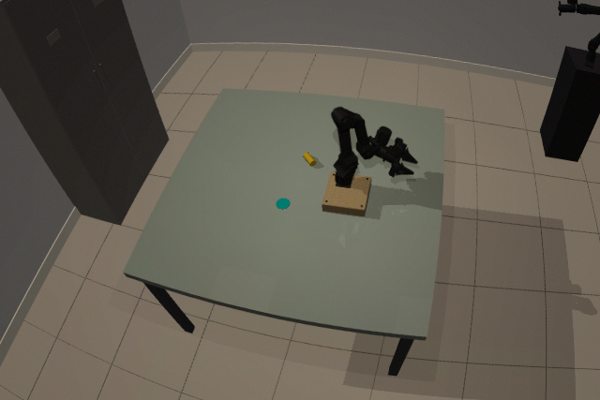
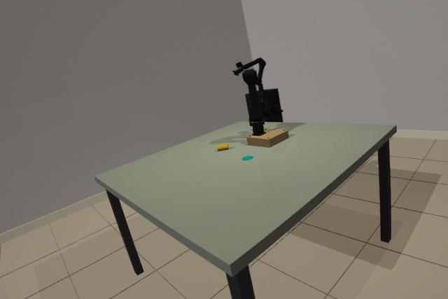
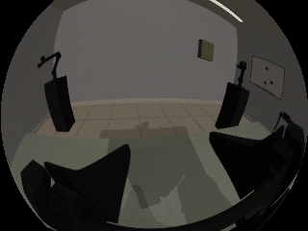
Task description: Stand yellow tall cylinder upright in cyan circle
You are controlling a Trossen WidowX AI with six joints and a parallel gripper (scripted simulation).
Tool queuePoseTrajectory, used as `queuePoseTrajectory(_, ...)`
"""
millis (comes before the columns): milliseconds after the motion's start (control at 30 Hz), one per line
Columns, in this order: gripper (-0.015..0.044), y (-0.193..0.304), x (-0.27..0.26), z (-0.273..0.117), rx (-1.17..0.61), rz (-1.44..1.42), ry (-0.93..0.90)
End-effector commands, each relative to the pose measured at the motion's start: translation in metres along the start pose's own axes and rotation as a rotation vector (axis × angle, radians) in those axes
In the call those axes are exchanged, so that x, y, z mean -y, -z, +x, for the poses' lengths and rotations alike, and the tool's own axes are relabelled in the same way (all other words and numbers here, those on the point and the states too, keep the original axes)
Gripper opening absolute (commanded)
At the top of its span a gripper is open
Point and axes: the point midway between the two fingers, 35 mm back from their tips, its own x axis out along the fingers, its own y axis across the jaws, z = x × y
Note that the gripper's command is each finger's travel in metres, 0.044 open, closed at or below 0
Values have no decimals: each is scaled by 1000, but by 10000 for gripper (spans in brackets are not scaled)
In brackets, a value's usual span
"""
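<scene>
The yellow cylinder [image 1: 308, 158] [image 2: 222, 147] lies on its side on the table, to the left of the arm's base in the top view. The cyan circle [image 1: 282, 203] [image 2: 248, 157] is a flat disc on the table with nothing standing on it. My gripper [image 1: 415, 167] [image 3: 171, 142] is open and empty. In the top view it is above the right part of the table, on the far side of the arm's base from the cylinder and the circle. In the exterior view the gripper is mostly hidden behind the arm. The wrist view shows neither cylinder nor circle.
The arm stands on a wooden base block [image 1: 346, 196] [image 2: 267, 139] on the green-grey table [image 1: 232, 250] [image 2: 217, 194]. A dark cabinet [image 1: 72, 85] stands on the floor to the left. Black pedestals [image 3: 60, 103] [image 3: 233, 106] with other arms stand beyond the table.
</scene>
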Motion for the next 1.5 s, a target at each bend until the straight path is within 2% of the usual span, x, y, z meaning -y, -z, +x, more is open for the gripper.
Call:
queuePoseTrajectory(0, 374, 0, -2, 0, -2, -4, -9)
queuePoseTrajectory(100, 309, 0, -36, -9, -23, -66, -129)
queuePoseTrajectory(333, 309, 7, -128, -60, -87, -269, -478)
queuePoseTrajectory(567, 309, 24, -189, -143, -148, -499, -801)
queuePoseTrajectory(767, 309, 43, -209, -226, -198, -719, -1048)
queuePoseTrajectory(1100, 309, 75, -175, -362, -270, -1138, -1382)
queuePoseTrajectory(1300, 309, 87, -118, -425, -303, -1421, -1519)
queuePoseTrajectory(1467, 309, 91, -57, -461, -321, -1671, -1588)
